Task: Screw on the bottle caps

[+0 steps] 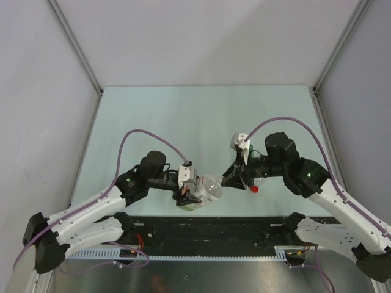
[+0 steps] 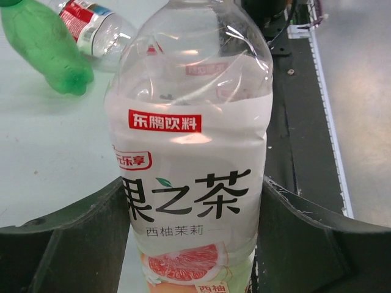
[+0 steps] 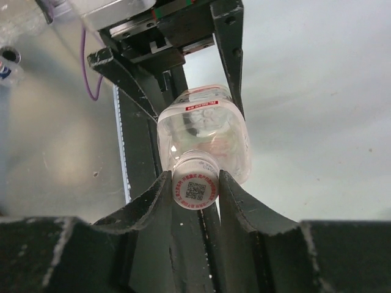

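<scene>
The left end effector (image 2: 194, 183) is clenched around the wide clear bottle (image 2: 189, 122), one dark finger (image 2: 91, 238) pressed against each side of its white label. The bottle lies sideways in that grip near the worktop's (image 1: 201, 116) front edge, with its neck aimed at the right arm.

A red banner on the label reads 东鹏饮料. Below it stand the large black characters 果之茶 with a small green leaf, then the smaller line 西柚茉莉 above a picture of a cut grapefruit. A red-outlined tag at the label's left edge is partly cut off.

At the bottle's mouth sits the white cap (image 3: 195, 190), and the right end effector (image 3: 195, 177) grasps it, a fingertip on either side. The cap's top carries a red ring and a printed QR code; the ring's tiny lettering is too small to read.

Beyond the bottle's shoulder, the green bottle (image 2: 46, 46) and the slim clear bottle (image 2: 91, 24) with a red-and-white label lie together on the worktop. The red cap (image 1: 253, 189) is on the neck of the slim clear bottle, beside the right arm.
</scene>
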You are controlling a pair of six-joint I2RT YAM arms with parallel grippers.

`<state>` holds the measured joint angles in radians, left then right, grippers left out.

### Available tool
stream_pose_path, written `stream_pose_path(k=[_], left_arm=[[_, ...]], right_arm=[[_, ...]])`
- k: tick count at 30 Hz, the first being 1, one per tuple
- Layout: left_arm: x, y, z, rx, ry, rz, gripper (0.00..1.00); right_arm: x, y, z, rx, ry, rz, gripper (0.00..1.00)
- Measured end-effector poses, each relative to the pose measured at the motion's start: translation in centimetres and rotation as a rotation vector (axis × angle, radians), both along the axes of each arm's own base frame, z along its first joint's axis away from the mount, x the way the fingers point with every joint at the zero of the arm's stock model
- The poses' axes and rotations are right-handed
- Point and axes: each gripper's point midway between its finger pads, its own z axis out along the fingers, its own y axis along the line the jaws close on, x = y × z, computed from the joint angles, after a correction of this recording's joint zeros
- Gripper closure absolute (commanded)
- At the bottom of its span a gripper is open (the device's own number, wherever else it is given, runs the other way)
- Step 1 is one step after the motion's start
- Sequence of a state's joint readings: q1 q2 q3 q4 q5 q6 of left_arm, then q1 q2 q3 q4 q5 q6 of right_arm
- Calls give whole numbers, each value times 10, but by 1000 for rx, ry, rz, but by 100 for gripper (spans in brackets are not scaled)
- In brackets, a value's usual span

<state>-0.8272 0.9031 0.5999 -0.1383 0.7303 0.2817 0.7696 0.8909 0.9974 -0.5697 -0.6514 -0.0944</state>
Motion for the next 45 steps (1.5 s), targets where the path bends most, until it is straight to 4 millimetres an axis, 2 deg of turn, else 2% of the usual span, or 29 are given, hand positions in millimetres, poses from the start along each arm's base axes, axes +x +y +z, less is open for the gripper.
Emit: stream_pose_path(k=[7, 16, 22, 27, 31, 35, 45], left_arm=[[17, 3, -6, 50, -30, 80, 100], [43, 10, -18, 134, -88, 192, 100], [60, 10, -23, 181, -101, 261, 100], [70, 11, -27, 216, -105, 299, 100], [74, 9, -27, 227, -108, 314, 100], [74, 8, -26, 223, -104, 318, 100], [75, -1, -16, 173, -110, 310, 100]], right_arm=[[18, 7, -3, -2, 128, -148, 100], [44, 11, -19, -29, 307, -376, 100], [65, 10, -25, -20, 369, -551, 100], [78, 9, -31, -32, 349, -656, 100], [83, 7, -31, -31, 327, -687, 100], [84, 6, -29, -27, 308, -688, 96], [80, 2, -13, 3, 223, -642, 100]])
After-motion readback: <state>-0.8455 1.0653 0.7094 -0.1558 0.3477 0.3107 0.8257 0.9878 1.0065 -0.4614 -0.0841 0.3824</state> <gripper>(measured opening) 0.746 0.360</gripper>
